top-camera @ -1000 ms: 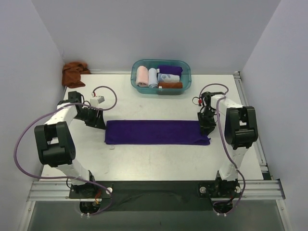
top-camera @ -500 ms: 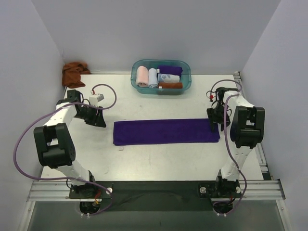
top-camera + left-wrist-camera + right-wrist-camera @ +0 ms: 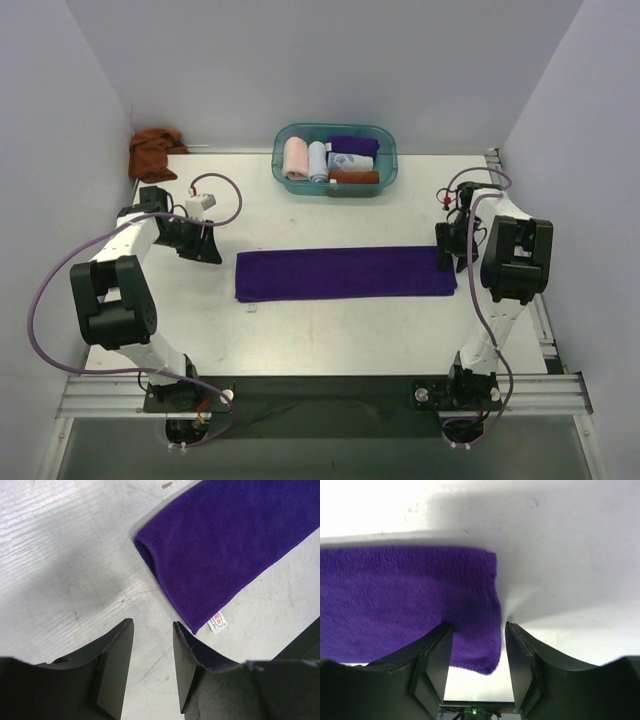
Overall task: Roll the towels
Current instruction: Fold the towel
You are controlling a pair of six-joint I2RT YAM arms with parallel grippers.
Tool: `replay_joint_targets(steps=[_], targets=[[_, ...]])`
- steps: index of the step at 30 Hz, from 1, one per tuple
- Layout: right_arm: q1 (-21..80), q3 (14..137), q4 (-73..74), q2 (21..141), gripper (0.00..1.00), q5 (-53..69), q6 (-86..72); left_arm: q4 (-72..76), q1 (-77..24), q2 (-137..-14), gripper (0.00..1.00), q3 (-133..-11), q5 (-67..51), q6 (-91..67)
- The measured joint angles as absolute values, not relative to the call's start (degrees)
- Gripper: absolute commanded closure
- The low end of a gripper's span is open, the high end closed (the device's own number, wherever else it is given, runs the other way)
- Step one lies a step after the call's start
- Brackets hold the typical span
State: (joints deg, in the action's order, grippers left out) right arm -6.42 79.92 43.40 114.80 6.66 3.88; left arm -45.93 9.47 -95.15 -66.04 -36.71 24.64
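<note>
White tabletop [image 3: 330, 330] with grey walls around it carries the purple towel [image 3: 345, 272], which lies flat in the middle as a long narrow folded strip, running from left to right. The left gripper [image 3: 152, 626] stands with its fingers apart and nothing between them, near the strip's left end but not touching it; a small white label [image 3: 216, 622] sticks out at the near corner of that end. The right gripper [image 3: 477, 626] also has its fingers apart, and it sits over the right end, so that the cloth's near corner lies in the gap between them. I think the main danger is there: if the fingers close on the upper layer only, the fold can open and the roll will begin crooked. Since nothing pins the left end, the whole strip may also slide on the smooth table instead of rolling, and soft terry can give a loose or cone-shaped roll. The rust-brown towel [image 3: 153, 152] lies crumpled in the far left corner, close behind the left arm, beside the teal basket [image 3: 391, 165] of rolled cloths; it is not yet spread out.
</note>
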Motion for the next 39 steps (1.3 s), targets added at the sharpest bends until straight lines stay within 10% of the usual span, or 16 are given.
replay_joint_targets(steps=[10, 24, 31, 34, 39], targets=[[-6.3, 79.8, 43.3, 116.1, 1.00, 8.1, 1.6, -45.9, 9.5, -95.2, 0.52, -66.0, -36.8, 24.6], [-2.7, 86.4, 49.4, 113.5, 1.00, 10.0, 6.3, -45.8, 9.5, -95.2, 0.51, -66.0, -39.3, 23.6], [9.3, 87.4, 51.1, 112.7, 1.00, 18.3, 4.4, -44.3, 9.5, -95.1, 0.28, -61.7, -40.1, 22.4], [12.8, 88.6, 51.0, 112.9, 1.00, 22.4, 2.7, -44.1, 9.5, -94.6, 0.03, -60.3, -40.4, 22.3], [16.6, 90.9, 49.5, 114.9, 1.00, 27.9, -1.2, -43.7, 9.5, -93.1, 0.03, -59.8, -41.9, 21.6]])
